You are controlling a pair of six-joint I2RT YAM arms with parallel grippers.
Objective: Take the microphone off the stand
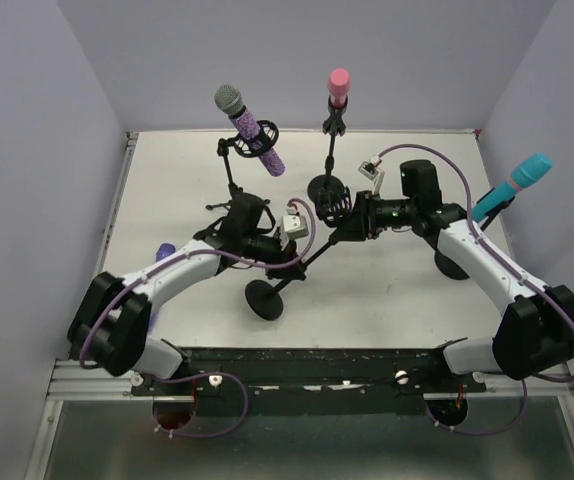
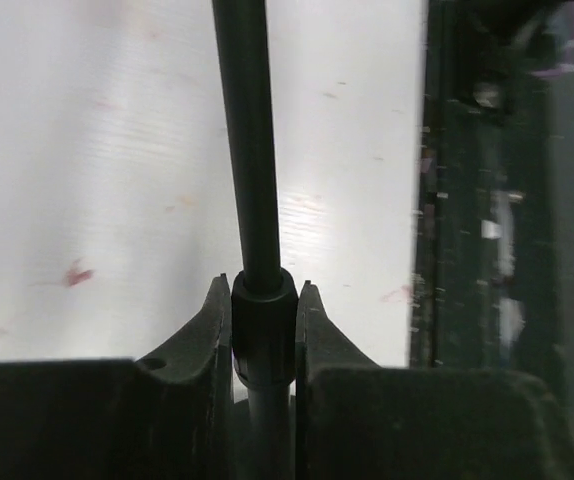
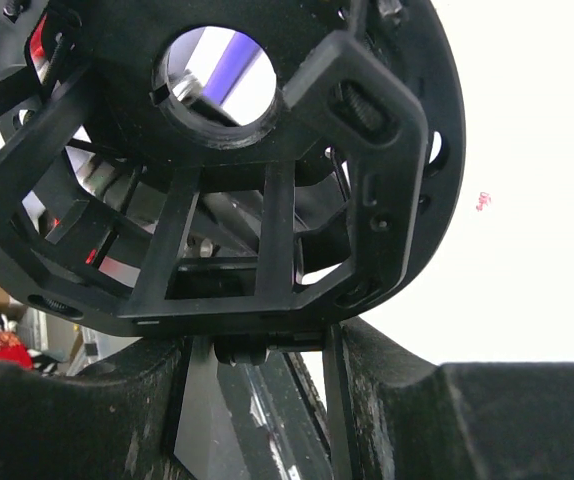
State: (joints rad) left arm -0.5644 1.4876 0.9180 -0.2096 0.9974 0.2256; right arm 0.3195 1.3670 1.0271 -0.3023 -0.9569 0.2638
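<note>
A black stand leans over mid-table, with its round base [image 1: 264, 299] near the front and its pole [image 2: 250, 150] slanting up to the right. My left gripper [image 1: 289, 264] [image 2: 264, 290] is shut on the pole's black collar [image 2: 264, 320]. The pole ends in a black shock mount [image 1: 332, 205] [image 3: 217, 170]. My right gripper [image 1: 349, 226] [image 3: 257, 345] is shut on the foot of that mount. The mount's ring looks empty, and no microphone shows in it. A small purple object [image 1: 164, 249] peeks out on the table beside my left arm.
Three more stands carry microphones: a purple glitter one with a grey head [image 1: 251, 130] at the back left, a pink one [image 1: 338, 87] at the back centre, and a teal one [image 1: 516, 185] at the right. The teal one's base [image 1: 454, 266] sits under my right arm. Walls enclose the white table [image 1: 397, 290].
</note>
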